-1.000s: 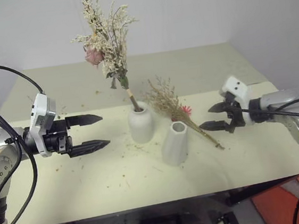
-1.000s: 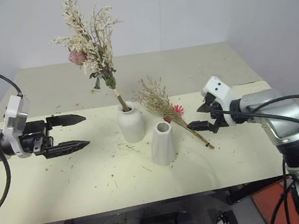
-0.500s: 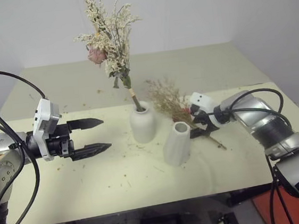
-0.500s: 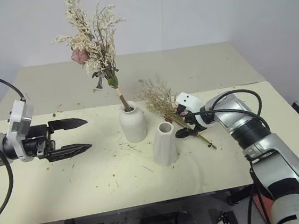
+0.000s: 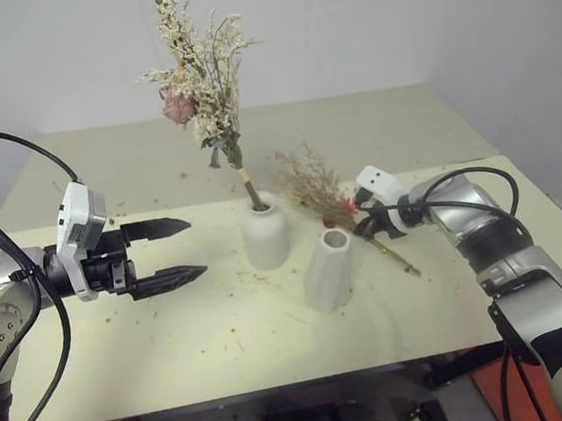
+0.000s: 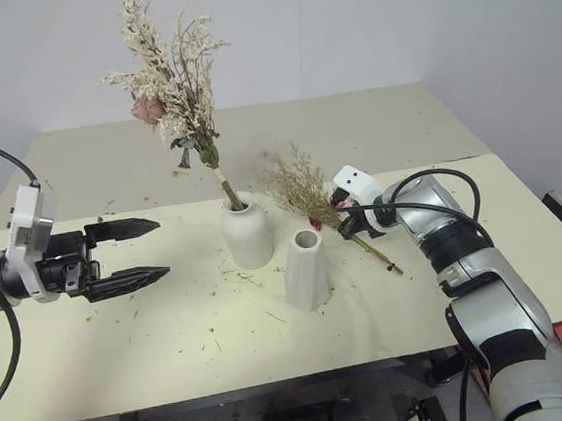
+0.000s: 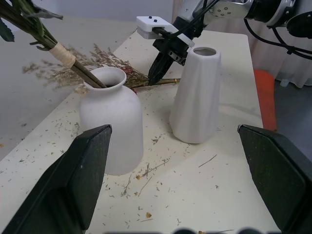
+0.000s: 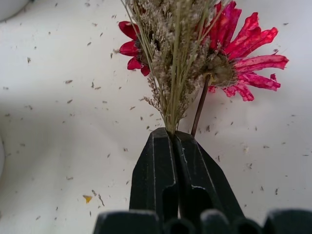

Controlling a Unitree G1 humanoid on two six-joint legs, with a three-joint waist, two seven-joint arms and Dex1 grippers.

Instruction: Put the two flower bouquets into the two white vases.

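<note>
Right wrist view, right tool (image 8: 174, 136) pinching grass bouquet (image 8: 178, 53) stems, cone vase (image 5: 328, 269) beside, left tool (image 5: 192, 247) agape

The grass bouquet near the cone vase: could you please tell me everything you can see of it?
The grass bouquet is a dried bunch of tan wispy grass with a pink-red daisy among thin straw-coloured stems. It lies on the table, heads toward the far side, stem ends pointing to the near right, just right of the empty cone vase. The right hand is shut on its stems below the flower heads.
</note>
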